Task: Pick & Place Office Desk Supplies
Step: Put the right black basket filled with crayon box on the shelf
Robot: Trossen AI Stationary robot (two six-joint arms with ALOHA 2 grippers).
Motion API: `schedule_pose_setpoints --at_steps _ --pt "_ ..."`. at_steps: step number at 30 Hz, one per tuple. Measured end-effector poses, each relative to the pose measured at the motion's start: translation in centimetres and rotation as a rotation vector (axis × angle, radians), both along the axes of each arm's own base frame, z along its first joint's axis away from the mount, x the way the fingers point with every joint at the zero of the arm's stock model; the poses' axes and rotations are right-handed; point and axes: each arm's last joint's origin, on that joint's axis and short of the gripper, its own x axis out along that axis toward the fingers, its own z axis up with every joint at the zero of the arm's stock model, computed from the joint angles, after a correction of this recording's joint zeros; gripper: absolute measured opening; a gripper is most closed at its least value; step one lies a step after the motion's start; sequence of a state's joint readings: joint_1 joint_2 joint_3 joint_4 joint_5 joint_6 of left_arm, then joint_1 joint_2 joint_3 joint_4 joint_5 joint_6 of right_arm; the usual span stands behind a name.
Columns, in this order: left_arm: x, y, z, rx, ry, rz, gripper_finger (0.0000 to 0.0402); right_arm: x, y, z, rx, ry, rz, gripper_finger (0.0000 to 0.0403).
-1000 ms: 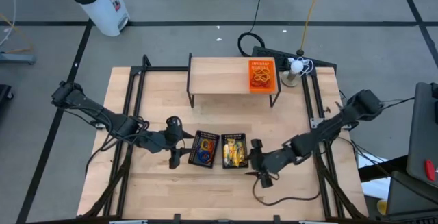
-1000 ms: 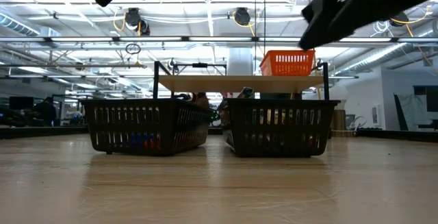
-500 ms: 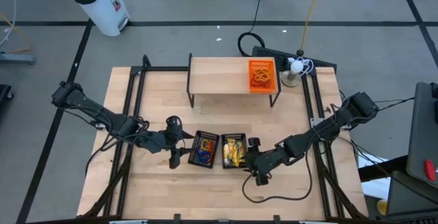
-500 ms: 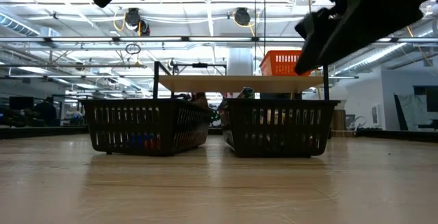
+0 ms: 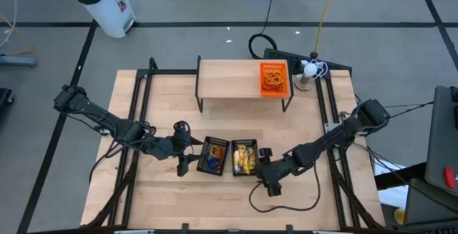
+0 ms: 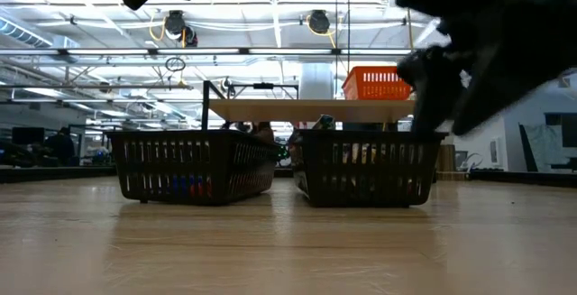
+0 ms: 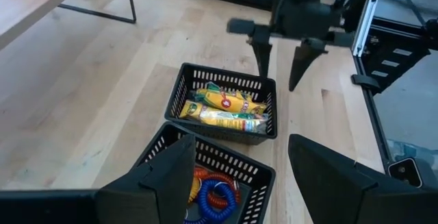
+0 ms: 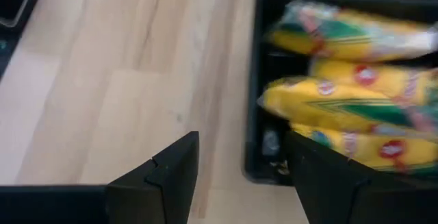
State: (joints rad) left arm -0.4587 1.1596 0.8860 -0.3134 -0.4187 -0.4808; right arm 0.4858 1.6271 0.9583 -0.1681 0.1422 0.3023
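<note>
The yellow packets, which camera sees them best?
The right wrist view: the yellow packets look largest there, on the right side, lying in their black basket. The left wrist view shows them smaller, the high view tiny, the low view only through mesh.

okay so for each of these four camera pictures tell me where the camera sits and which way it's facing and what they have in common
High view: above the table, looking straight down; both arms show, left gripper and right gripper flanking two black baskets.
Low view: at tabletop height, looking level at the baskets; the right arm looms dark.
Left wrist view: past its open fingers toward the coil basket, the packet basket, the right gripper beyond.
Right wrist view: open fingers astride the packet basket's side wall.
Shared: every view shows the packet basket.
</note>
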Motion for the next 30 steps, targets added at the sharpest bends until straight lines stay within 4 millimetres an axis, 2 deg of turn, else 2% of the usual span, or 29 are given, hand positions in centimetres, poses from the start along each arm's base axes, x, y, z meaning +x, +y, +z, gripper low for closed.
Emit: schedule_pose_setpoints --at_steps 5,14,18,23,30 --pt "0.0 0.0 0.0 0.000 0.000 0.000 0.0237 0.5 0.3 -1.8 -0.009 0.044 0.008 0.0205" --pt "0.0 0.0 0.0 0.000 0.000 -0.001 0.0237 0.7 0.2 -1.7 -0.036 0.005 -0.029 0.0194" --pt "0.0 0.0 0.0 0.000 0.000 -0.001 0.0237 0.7 0.1 -1.7 -0.052 0.001 -0.049 0.0140" --pt "0.0 0.0 0.0 -0.001 0.000 -0.001 0.0237 0.7 0.1 -1.8 -0.065 0.002 -0.032 0.0020" --pt "0.0 0.0 0.0 -0.002 0.000 0.000 0.0237 0.7 0.0 -1.4 -0.094 -0.010 -0.052 0.0005"
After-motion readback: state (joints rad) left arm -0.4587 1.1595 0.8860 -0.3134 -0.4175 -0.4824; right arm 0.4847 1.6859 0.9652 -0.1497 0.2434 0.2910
